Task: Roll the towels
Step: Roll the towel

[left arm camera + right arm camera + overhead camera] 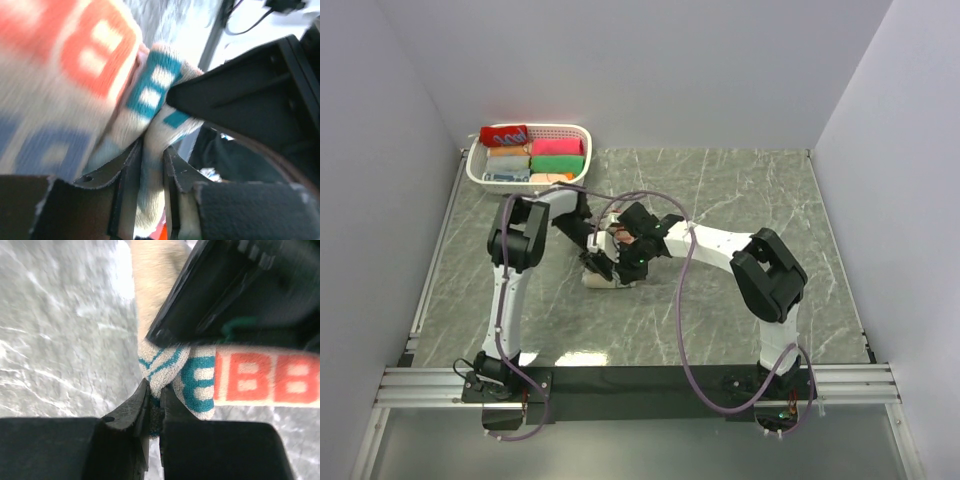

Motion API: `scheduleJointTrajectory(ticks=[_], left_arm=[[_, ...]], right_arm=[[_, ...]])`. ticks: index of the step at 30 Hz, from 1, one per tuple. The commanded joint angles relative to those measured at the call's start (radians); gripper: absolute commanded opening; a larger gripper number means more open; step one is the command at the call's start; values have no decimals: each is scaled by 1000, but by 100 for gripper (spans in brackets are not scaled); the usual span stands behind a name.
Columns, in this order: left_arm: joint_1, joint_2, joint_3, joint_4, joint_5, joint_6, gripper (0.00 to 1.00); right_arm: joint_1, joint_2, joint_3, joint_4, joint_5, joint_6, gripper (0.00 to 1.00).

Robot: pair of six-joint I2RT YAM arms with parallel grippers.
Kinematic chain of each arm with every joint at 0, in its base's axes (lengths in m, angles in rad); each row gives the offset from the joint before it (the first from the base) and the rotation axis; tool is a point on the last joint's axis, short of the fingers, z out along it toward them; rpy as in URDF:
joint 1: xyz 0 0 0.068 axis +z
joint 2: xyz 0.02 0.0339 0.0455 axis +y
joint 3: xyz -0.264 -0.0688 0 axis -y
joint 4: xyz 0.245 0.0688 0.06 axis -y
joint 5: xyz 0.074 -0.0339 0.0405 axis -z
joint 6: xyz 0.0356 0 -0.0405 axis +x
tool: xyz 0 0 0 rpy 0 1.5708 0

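The cream towel, printed with orange-red letters and teal, lies folded on the table's middle left, and both grippers meet over it. My left gripper comes at it from the left. In the left wrist view a fold of the cream towel fills the gap between the jaws of the left gripper. My right gripper is shut on the teal-striped corner of the towel, seen at the right gripper. A red towel sits rolled on the basket's far left corner.
A white basket at the back left holds several rolled towels in orange, green, pink and blue. Grey walls close in the marble table on three sides. The arms' cables loop over the middle.
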Motion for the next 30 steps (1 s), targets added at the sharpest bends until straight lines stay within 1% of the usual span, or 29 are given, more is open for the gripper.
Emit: scheduleJointTrajectory(ticks=[1,4,9,12,14,16,17,18,20,21,22,23,24,25,26,27,28,29,30], left_arm=[[131,-38,-31,28,-138,109,29],[217,-74,-60,22,-97,152,32],[251,-192,-118,20,9,254,37],[269,-258,-139,22,54,273,38],[304,-294,-152,23,77,282,39],[384,-357,-175,74,98,233,42],[407,-382,-187,100,106,215,43],[429,-438,-216,165,105,165,43],[472,-509,-257,236,79,129,47],[475,-596,-311,305,62,118,48],[467,-648,-348,363,4,110,50],[455,-764,-433,418,-32,103,51],[435,-822,-478,466,-79,109,52],[411,-879,-526,559,-127,125,53],[339,-934,-570,593,-221,148,53],[314,-1039,-665,636,-260,193,53],[211,-1090,-714,679,-296,207,55],[165,-1138,-806,759,-355,218,56],[126,-1217,-845,790,-371,248,57]], right_arm=[[-27,-4,29,-233,-97,-23,0],[-31,16,61,-290,-147,-13,0],[-37,67,121,-364,-212,21,0],[-43,96,148,-407,-236,32,0],[-58,111,155,-417,-273,41,0],[-72,140,167,-440,-295,58,0],[-78,154,174,-450,-311,64,0],[-83,169,197,-482,-334,69,0],[-96,229,231,-523,-368,66,0],[-103,249,266,-567,-417,63,0],[-110,286,282,-585,-439,61,0],[-125,300,289,-595,-456,64,0],[-132,314,308,-615,-477,66,0],[-141,326,313,-621,-506,66,0],[-147,346,317,-629,-521,66,0],[-161,354,323,-634,-534,67,0],[-167,370,325,-635,-552,67,0],[-172,378,326,-635,-557,69,0],[-181,386,329,-637,-555,72,0]])
